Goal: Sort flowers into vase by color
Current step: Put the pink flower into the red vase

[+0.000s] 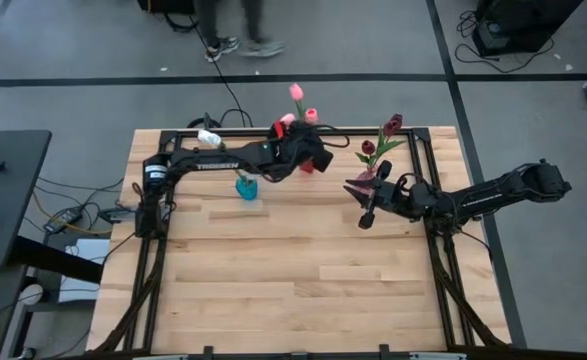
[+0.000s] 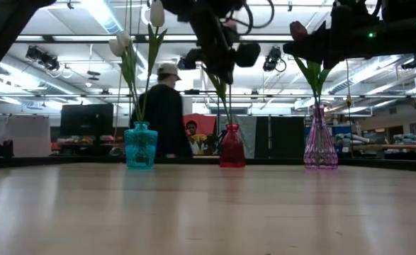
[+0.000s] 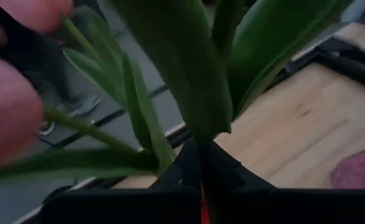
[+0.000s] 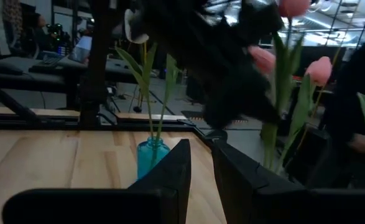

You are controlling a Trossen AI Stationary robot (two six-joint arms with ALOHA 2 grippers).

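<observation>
From above, the left gripper [image 1: 311,158] hangs over the red vase [image 1: 306,165] at the table's far edge, among pink tulips [image 1: 297,93]; the right gripper [image 1: 369,205] sits just beside the purple vase [image 1: 365,185] holding maroon tulips [image 1: 392,125]. At table height, the blue vase [image 2: 140,146] holds white tulips [image 2: 156,14], with a person [image 2: 165,110] beyond. The left wrist view shows its fingers [image 3: 188,165] pinching a green stem [image 3: 194,93]. The right wrist view shows its fingers [image 4: 177,171] slightly apart, holding nothing.
</observation>
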